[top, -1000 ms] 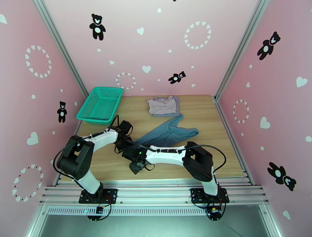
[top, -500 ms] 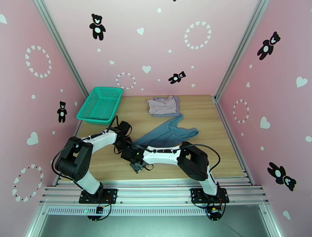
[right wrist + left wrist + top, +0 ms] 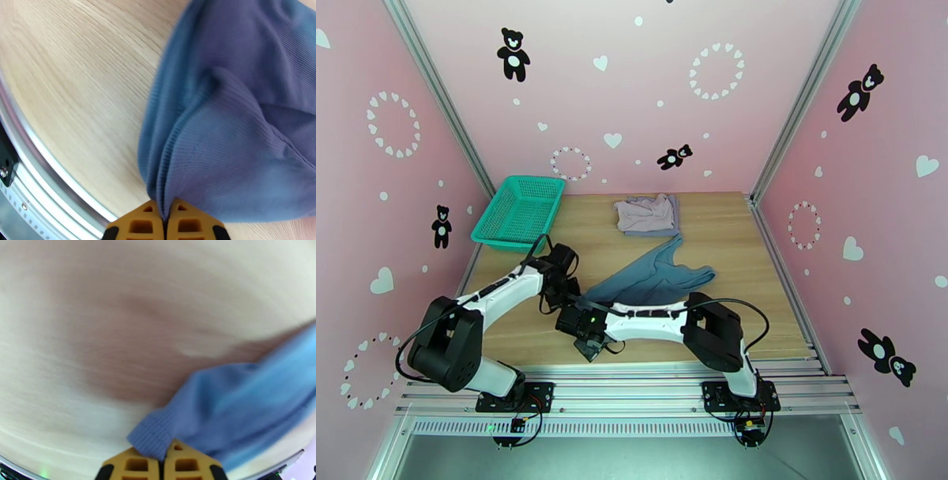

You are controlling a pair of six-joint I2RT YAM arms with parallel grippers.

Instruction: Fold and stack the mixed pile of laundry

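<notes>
One garment in play: teal-blue top [image 3: 656,276], stretched slantwise across the middle of the surface [image 3: 742,260], its near-left end gathered at both pincers.
Left pincer [image 3: 162,456]: yellow fingers pressed together with no gap, pinching a ribbed hem corner of the teal-blue top; the cloth trails off to the right above the wood.
Right pincer [image 3: 165,216]: closed tight on a bunched fold of the same top; ribbed cloth fans up and away from the fingertips.
Pincer spacing: close together in the overhead view, at the front-left part of the surface.
Far end of top: one tip points toward the back and lies just beside the folded stack, the other points right; contact cannot be told.
Folded stack: mauve garment [image 3: 641,215] at the back centre, lying on a grey-lavender garment [image 3: 675,210] whose edge shows along the right.
Green basket [image 3: 520,211]: back-left corner, well apart from the top.
</notes>
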